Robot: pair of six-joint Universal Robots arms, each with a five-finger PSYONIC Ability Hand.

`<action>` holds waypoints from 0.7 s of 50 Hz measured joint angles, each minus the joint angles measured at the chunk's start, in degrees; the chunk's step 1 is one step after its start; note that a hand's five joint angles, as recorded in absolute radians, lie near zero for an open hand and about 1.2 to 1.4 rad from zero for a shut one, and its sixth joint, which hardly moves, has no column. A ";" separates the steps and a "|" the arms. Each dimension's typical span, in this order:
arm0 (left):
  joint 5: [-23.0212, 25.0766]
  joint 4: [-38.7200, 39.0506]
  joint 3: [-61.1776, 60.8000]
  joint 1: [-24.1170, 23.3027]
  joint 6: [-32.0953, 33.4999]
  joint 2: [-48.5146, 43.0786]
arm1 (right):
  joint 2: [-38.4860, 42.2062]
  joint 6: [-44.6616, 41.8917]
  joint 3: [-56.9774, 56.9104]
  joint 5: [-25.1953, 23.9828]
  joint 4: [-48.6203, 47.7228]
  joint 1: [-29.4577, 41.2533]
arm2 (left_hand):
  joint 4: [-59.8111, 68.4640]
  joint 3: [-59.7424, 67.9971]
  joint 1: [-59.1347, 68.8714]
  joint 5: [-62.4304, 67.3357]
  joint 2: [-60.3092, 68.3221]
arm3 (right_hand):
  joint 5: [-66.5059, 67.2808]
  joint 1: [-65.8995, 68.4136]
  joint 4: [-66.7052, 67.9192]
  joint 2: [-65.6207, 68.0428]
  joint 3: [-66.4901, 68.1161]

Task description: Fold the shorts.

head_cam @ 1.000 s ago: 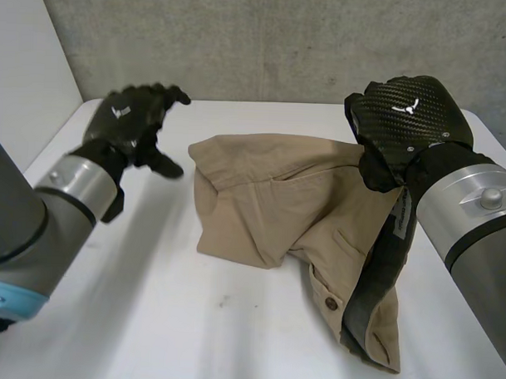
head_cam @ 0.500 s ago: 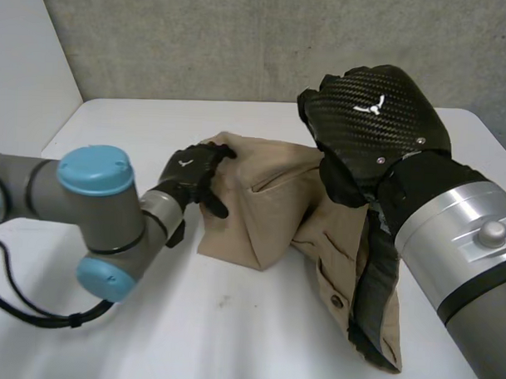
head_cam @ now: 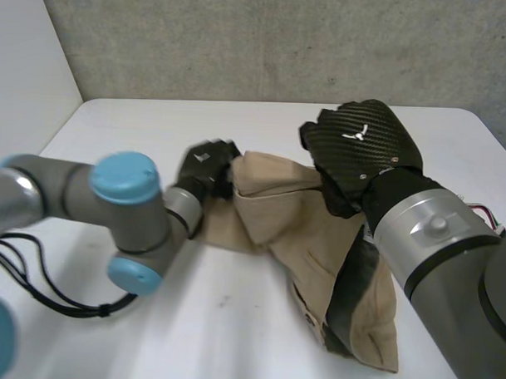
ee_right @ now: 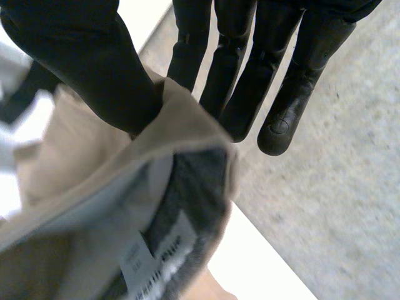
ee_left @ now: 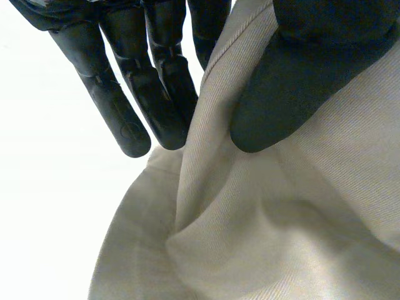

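Between left hand and right hand, one pair of tan shorts.

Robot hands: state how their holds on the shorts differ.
The left robot hand grips the shorts at their left edge, low near the table; the right robot hand grips their right side higher, cloth hanging below it. The left robot hand's pinch shows plain tan cloth; the right robot hand's shows a label inside. Both pinch cloth between thumb and fingers.
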 measured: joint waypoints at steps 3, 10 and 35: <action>-0.89 0.10 -5.10 2.67 0.56 7.26 | 1.00 -1.37 0.05 0.25 0.15 -2.75 | 0.00 0.00 0.00 0.00 0.02 | -0.02 0.00 0.00 0.00 0.00; 2.98 -3.36 -16.93 5.72 4.63 26.48 | 0.15 -2.49 -0.06 0.49 0.30 -6.35 | 0.17 0.04 0.00 0.00 0.12 | -0.02 0.00 0.00 0.00 0.00; 7.12 -32.43 -14.79 4.50 6.78 59.75 | -19.52 -1.56 -5.17 1.78 6.03 -6.97 | 0.27 0.23 0.00 -0.05 0.17 | -0.01 0.00 0.00 0.21 0.00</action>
